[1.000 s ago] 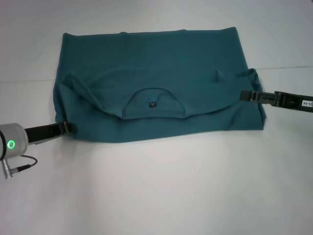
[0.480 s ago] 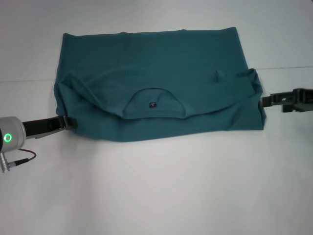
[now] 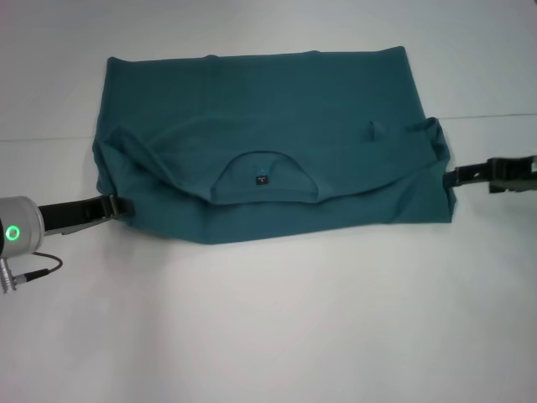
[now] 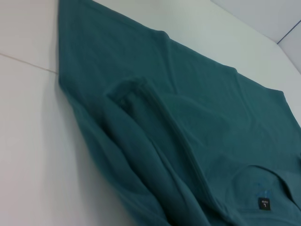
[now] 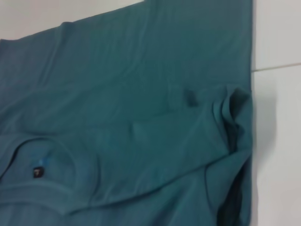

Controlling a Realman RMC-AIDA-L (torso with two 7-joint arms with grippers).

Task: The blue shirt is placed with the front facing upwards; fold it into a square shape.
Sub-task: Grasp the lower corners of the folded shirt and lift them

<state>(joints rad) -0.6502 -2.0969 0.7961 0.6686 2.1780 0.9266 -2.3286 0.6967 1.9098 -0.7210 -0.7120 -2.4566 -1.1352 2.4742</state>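
On the white table (image 3: 268, 336), the blue shirt (image 3: 268, 126) lies folded, rectangular.

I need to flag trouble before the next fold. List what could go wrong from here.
1. The teal-blue cotton T-shirt is bunched at its right sleeve edge; folding over that lump would likely spoil a square shape.
2. The left gripper sits at the shirt's left edge, where cloth is rumpled; it may catch only one layer.
3. The right gripper sits just off the right edge and could drag the folded top out of line.
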